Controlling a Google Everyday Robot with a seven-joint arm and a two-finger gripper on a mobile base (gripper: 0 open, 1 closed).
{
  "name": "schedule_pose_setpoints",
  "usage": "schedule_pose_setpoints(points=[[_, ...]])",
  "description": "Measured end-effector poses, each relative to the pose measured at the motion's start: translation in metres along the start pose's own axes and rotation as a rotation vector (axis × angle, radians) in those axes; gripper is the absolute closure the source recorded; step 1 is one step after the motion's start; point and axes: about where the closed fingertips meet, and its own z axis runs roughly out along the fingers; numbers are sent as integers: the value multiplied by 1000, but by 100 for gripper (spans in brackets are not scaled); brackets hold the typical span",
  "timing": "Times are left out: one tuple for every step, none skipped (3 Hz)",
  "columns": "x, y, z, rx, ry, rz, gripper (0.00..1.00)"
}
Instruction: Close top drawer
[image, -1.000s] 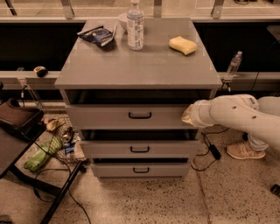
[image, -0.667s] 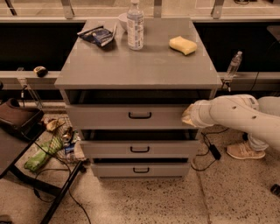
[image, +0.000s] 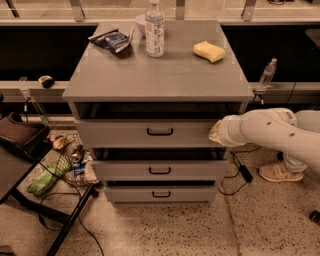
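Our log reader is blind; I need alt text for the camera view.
The end effector sits at the right end of the top drawer, which stands partly open in a grey cabinet. A water bottle, sponge and snack bag rest on top.

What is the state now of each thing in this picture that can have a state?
Wide grey top drawer: partly open, dark gap above its front panel.
Gripper: at the right end of that front panel, touching or nearly.
Middle grey drawer: cannot tell whether fully shut.
Bottom grey drawer: cannot tell either.
Clear plastic water bottle: upright on the grey cabinet top.
Yellow sponge: lying flat on it.
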Motion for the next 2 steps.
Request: schedule_pose_setpoints(points=[[11,8,-21,-24,40,-39,100],[28,10,-72,-68,107,-139,100]])
